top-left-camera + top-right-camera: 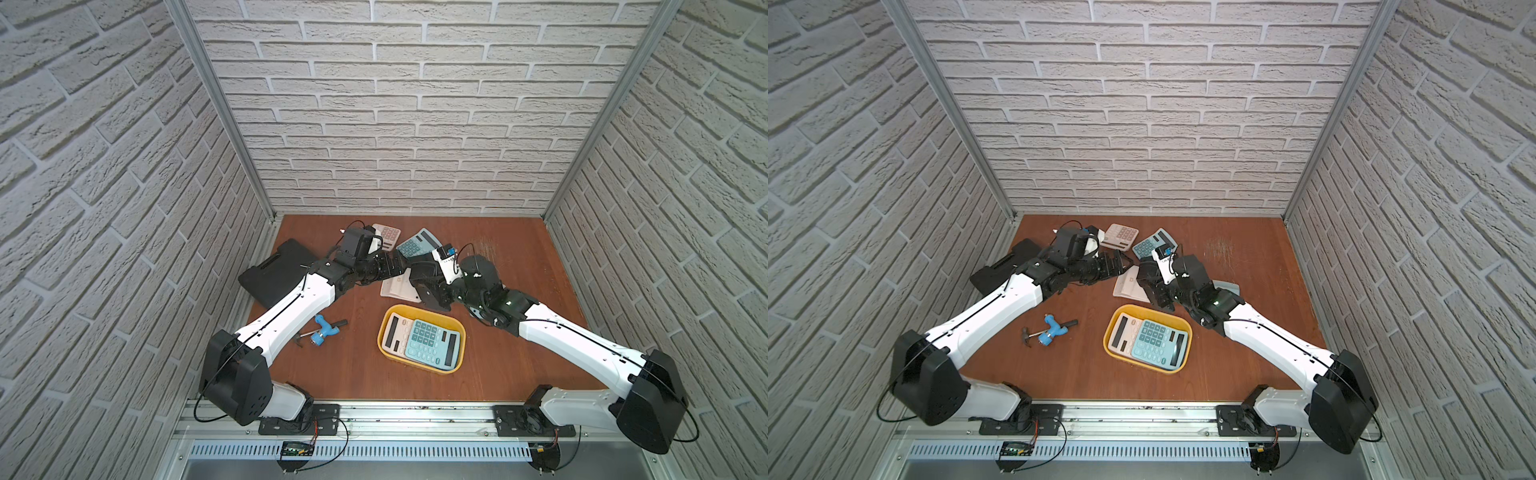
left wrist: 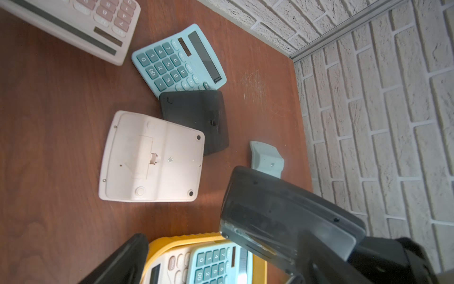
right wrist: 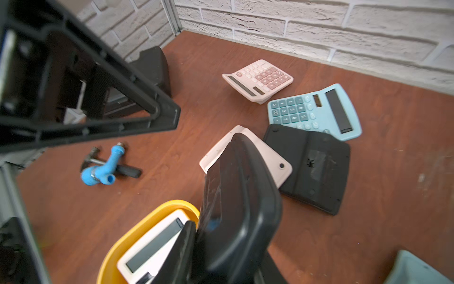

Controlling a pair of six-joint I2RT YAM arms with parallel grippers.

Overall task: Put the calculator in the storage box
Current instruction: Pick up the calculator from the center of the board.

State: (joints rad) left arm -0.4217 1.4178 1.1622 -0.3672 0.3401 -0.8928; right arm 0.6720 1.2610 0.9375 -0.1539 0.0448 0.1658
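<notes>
My right fingers (image 3: 177, 253) clamp the black calculator (image 3: 240, 196), tilted, just beside the box (image 3: 137, 221); my left fingers (image 2: 122, 260) stand wide apart.

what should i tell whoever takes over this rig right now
Left tool: open, empty.
Right tool: shut on a black calculator, lifted by the storage box rim.
Done: pale calculator and blue calculator lie in the box.
Left: place the held one. On the table lie a face-up pink calculator, face-up blue calculator, face-down black calculator, face-down pink calculator and face-down grey calculator.
</notes>
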